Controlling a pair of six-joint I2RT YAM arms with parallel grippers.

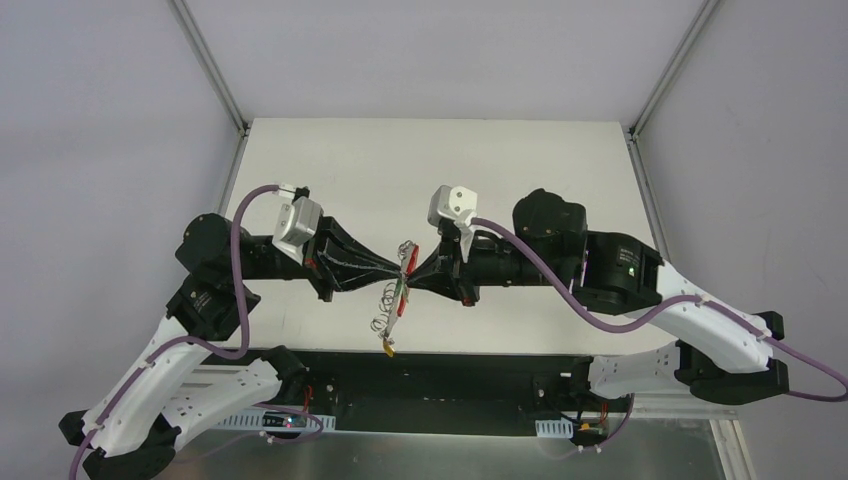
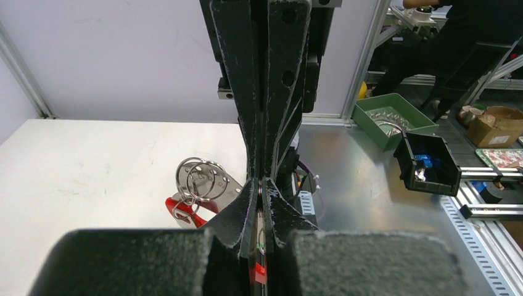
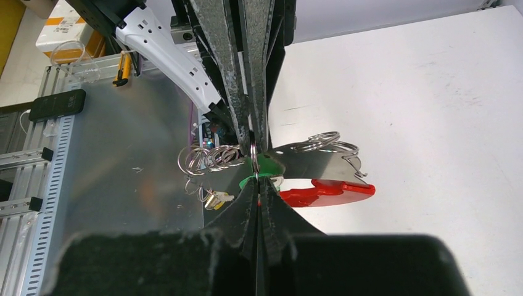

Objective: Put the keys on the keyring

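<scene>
Both grippers meet tip to tip above the table's near edge. The keyring (image 1: 401,296) hangs between them, a grey metal plate (image 3: 321,161) with a red part (image 3: 327,192) and a row of silver wire rings (image 3: 210,157). My left gripper (image 2: 261,185) is shut on one wire ring; green and red bits show between its pads. My right gripper (image 3: 255,188) is shut at the green-tagged key (image 3: 266,166). A yellow-tagged key (image 3: 217,198) dangles from the rings, lowest in the top view (image 1: 388,347). The red-tagged key cannot be told apart from the keyring's red part.
The white table (image 1: 440,170) lies behind the grippers, its near edge just under the hanging rings. Below is a metal bench (image 2: 358,179) with a green bin (image 2: 385,120) and a black box (image 2: 428,161). Grey walls enclose the left, back and right.
</scene>
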